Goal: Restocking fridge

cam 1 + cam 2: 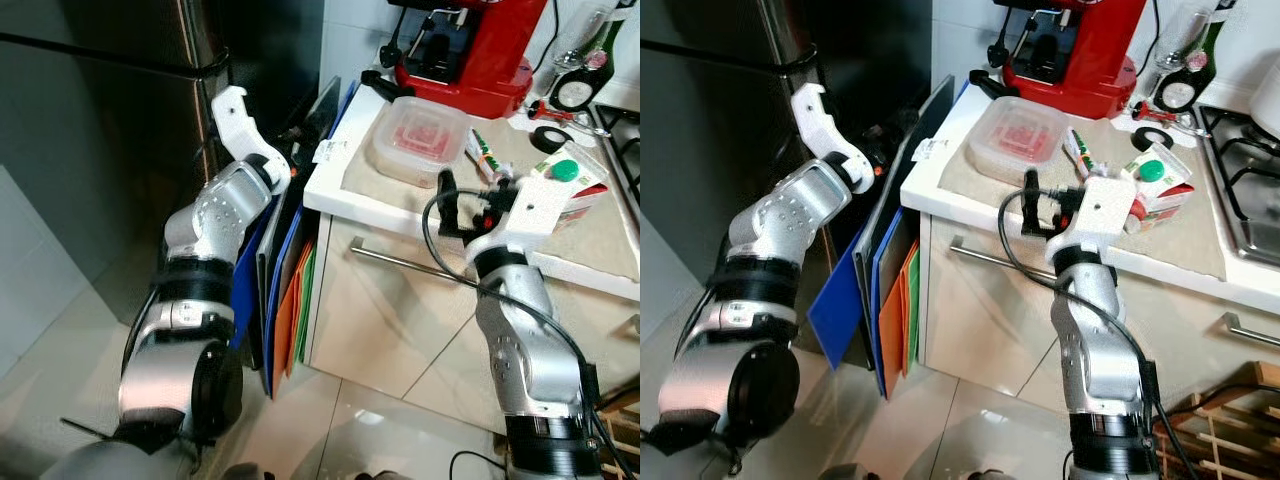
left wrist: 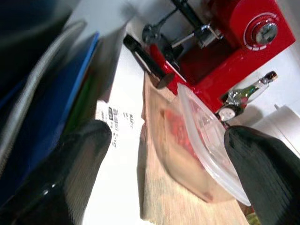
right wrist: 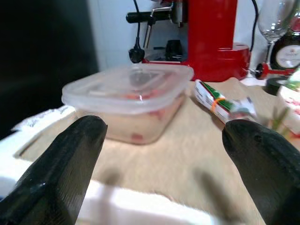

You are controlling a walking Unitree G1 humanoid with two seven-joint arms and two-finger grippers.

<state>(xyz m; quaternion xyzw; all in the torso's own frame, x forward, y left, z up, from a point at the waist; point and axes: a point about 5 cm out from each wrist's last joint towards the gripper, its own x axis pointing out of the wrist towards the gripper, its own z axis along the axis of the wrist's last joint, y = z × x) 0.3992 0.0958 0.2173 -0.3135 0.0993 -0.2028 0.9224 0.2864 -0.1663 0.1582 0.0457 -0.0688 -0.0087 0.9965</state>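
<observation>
The dark, glossy fridge (image 1: pixel 120 110) stands at the robot's left, with a horizontal bar handle. Beside it, a white-edged counter (image 1: pixel 345 200) carries a beige mat (image 3: pixel 187 164) of matte, woven texture. Flat blue, orange and green boards (image 1: pixel 290 300) stand upright in the gap between fridge and counter.

At the back of the counter sits a red, glossy espresso machine (image 1: pixel 470 50) with black levers. In front of it, on the mat, rests the food container (image 1: pixel 417 140): rounded-square, translucent plastic, lidded, with red contents visible through the wall. Near it on the right lie a small green-and-white packet (image 3: pixel 222 104) bound with an orange band and a carton with a green round cap (image 1: pixel 565 178).

The left gripper (image 2: pixel 164 173) is raised by the counter's left edge, fingers spread wide apart, holding nothing. The right gripper (image 3: pixel 161 173) is level with the counter front, facing the container, fingers likewise spread and empty.
</observation>
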